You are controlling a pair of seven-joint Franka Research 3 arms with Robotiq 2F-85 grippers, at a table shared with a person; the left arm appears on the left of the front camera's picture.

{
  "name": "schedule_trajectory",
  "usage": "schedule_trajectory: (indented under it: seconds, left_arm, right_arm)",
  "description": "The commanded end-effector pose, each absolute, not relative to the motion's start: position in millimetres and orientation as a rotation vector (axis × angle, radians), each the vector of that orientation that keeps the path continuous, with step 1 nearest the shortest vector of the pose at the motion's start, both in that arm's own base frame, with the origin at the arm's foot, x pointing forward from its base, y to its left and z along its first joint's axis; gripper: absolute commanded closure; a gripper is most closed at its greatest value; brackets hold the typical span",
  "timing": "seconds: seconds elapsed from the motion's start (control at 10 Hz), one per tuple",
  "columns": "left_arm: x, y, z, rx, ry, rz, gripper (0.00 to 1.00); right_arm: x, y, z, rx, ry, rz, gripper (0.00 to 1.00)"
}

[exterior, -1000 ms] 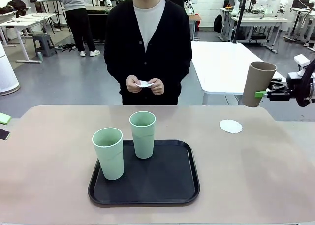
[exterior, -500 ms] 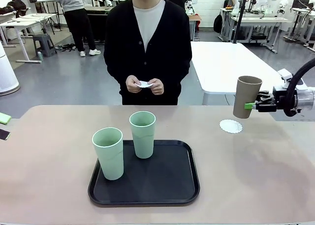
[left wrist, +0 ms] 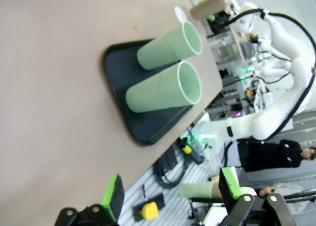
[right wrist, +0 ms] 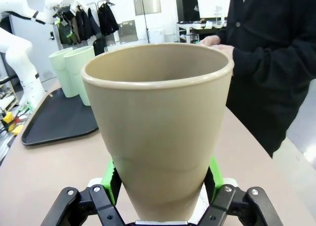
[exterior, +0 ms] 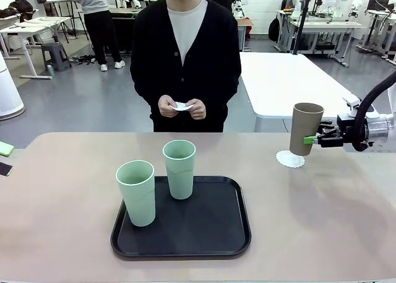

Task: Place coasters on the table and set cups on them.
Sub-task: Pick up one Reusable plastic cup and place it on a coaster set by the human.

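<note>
The worktop [exterior: 62, 190] carries a black tray [exterior: 238, 230] with two green cups [exterior: 179, 169] standing on it. Right of the tray and farther back, I want the brown cup [exterior: 307, 119] lowered straight, upright, with its base centred on the coaster [exterior: 286, 163] before I let go. My right hand [exterior: 309, 140] clamps that cup's lower wall. My left hand [left wrist: 172, 190], facing the tray, gapes wide and holds nothing.
</note>
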State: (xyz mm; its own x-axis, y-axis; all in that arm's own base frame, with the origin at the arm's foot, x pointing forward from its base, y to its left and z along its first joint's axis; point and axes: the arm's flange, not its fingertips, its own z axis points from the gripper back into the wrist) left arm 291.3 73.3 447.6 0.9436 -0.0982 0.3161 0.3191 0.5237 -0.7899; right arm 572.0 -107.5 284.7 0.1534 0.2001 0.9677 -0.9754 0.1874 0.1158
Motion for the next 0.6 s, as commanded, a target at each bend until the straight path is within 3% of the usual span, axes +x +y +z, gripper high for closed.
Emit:
schedule_trajectory:
  seconds: [0.0, 0.5]
  left_arm:
    - [292.8, 71.5, 448.8, -1.003, -0.253, -0.258, 0.00]
    - [292.8, 71.5, 448.8, -1.003, -0.253, -0.258, 0.00]
  right_arm:
    - [574.0, -103.9, 290.9, 0.984, -1.024, 1.139, 0.18]
    - [570.9, -107.7, 284.2, 0.989, -1.023, 1.089, 0.18]
